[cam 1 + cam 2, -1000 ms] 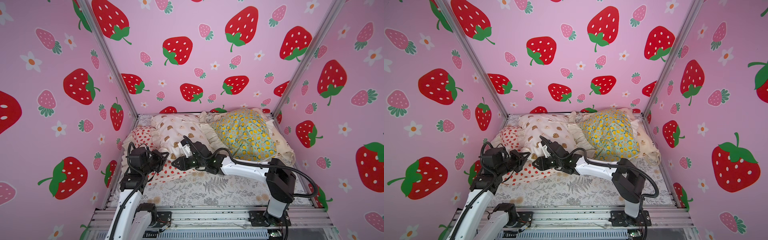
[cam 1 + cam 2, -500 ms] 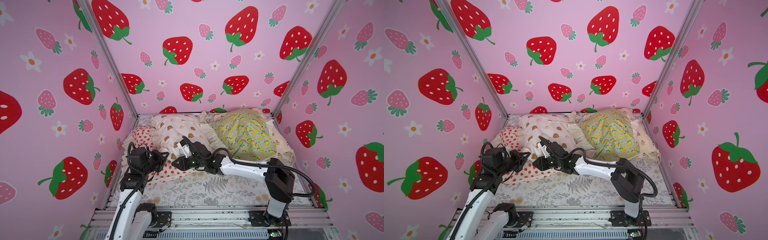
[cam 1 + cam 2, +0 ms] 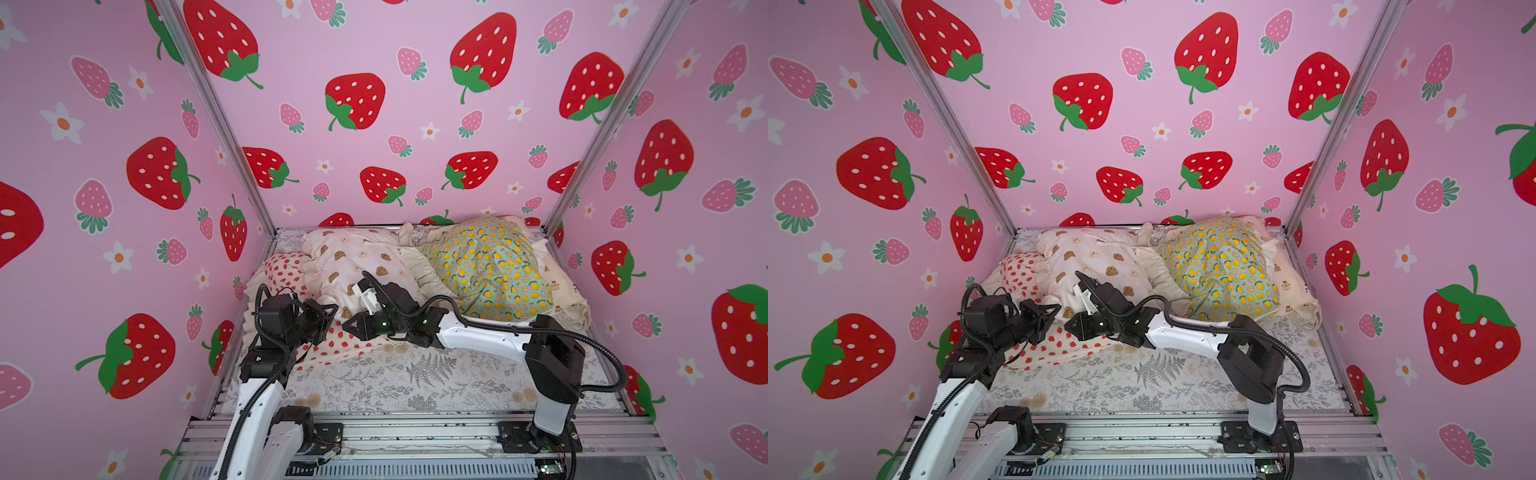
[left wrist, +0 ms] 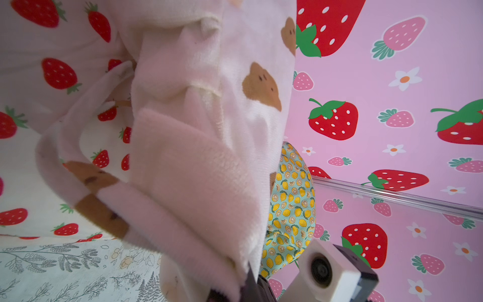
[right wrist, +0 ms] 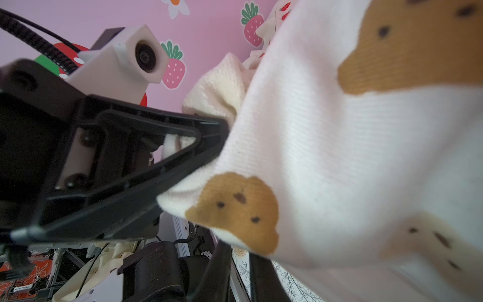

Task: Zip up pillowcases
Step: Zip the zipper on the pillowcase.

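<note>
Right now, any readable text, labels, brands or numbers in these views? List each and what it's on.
None readable in any view.
Tiny dark marks on the cream pillowcase beside the lemon pillowcase: too small to tell if lettering.
Walls and fern sheet: pictures only.

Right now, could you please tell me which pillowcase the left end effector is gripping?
The bear-head pillowcase: white with brown heads, unlike the strawberry pillowcase partly beneath.

Bear-head pillowcase (image 3: 353, 257) lies across strawberry pillowcase (image 3: 284, 270), beside lemon pillowcase (image 3: 490, 266).
</note>
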`<act>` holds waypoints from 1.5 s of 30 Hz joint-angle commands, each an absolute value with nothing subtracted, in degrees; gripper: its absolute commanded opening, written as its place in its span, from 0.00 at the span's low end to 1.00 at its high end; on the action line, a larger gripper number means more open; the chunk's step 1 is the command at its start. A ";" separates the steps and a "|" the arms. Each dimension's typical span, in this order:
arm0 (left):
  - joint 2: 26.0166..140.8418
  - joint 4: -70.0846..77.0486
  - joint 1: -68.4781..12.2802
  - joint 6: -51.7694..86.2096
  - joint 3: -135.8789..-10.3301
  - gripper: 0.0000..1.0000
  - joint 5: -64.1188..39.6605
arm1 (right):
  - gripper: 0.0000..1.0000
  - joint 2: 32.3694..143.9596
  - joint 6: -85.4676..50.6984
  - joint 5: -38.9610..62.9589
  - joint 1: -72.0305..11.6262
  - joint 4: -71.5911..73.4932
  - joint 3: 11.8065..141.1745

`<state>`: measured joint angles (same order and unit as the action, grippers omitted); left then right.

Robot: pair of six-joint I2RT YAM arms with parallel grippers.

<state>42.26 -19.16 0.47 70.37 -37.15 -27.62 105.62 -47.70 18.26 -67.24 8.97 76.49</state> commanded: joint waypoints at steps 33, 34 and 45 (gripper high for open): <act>39.84 -18.87 0.04 73.97 -38.01 0.00 -28.48 | 0.20 107.26 -52.34 18.03 -67.41 10.88 77.76; 39.69 -18.82 0.00 74.32 -37.89 0.00 -28.49 | 0.20 107.52 -52.30 18.20 -67.41 10.96 78.16; 39.53 -18.13 -0.79 75.41 -36.83 0.00 -28.21 | 0.23 106.81 -52.03 17.61 -67.50 13.49 78.37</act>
<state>40.32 -19.07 -0.25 74.37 -36.97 -27.35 106.89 -51.35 18.50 -67.24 11.55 76.66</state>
